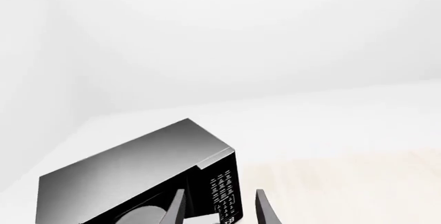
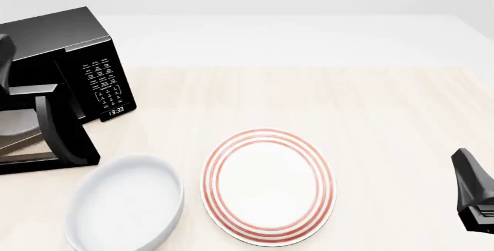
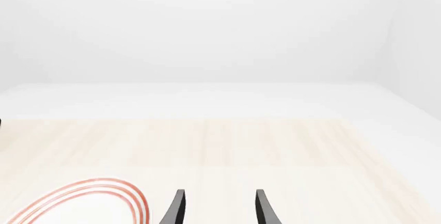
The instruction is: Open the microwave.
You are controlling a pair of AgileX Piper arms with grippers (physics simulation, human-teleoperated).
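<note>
Here, boxy glossy-black microwave [image 2: 77, 60]

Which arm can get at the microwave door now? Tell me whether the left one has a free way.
Probably yes: the left pincer is open right at the microwave, with nothing between them.

Left claw [image 1: 219, 208] and right claw [image 3: 219, 207] both hold their fingers parted, gripping nothing.

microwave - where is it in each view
Front view: the microwave sits at the far left, door swung open.
Left wrist view: it fills the lower left, seen past the left gripper.
Right wrist view: not in it.
Shared landmark: the white-labelled keypad panel, also in the left wrist view.
</note>
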